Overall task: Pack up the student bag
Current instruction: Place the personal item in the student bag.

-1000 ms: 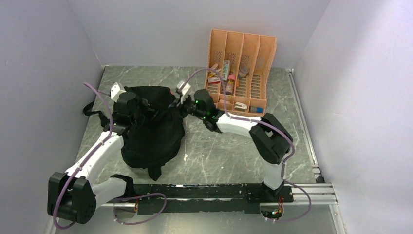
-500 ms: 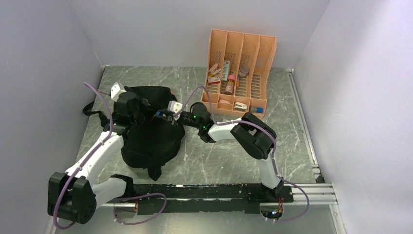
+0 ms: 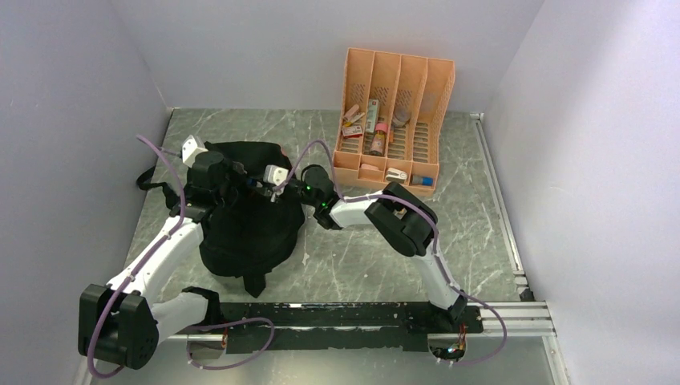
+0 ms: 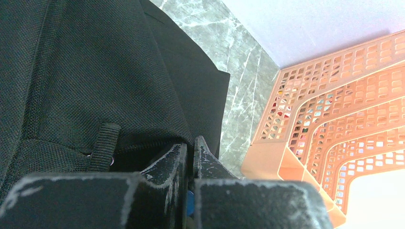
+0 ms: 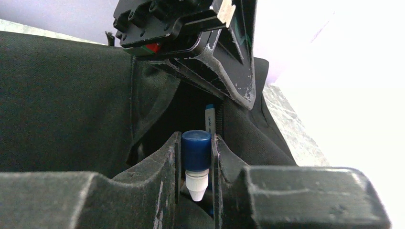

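**Item 1: right gripper** (image 5: 196,144). Its fingers are standing narrow and clamping a blue-capped tube (image 5: 196,164). The tube's long axis is running along the fingers, with the blue cap leading at the fingertips and the white tapered end trailing back toward the palm.

**Item 2: student bag** (image 3: 248,233). It is lying on the table (image 3: 361,257), directly ahead of the right fingertips. Its mouth is showing as a dark upright slot just beyond the cap, roughly in line with the tube's axis. A blue-and-white object (image 5: 209,113) is showing inside the slot, a little to the right of that line.

**Item 3: left gripper** (image 4: 188,149). It is hanging above and just ahead of the right fingertips. Its jaws are pressed together, apparently pinching the bag's rim fabric and keeping the mouth lifted apart.

**Item 4: orange organizer** (image 3: 397,120). It is sitting behind the right fingers, well away from the slot.

**Note on the coming move:** the right arm is carrying the load and is nearest the opening. Judging from the alignment, a straight advance along the finger axis should put the cap into the slot. The margin on either side looks slim.
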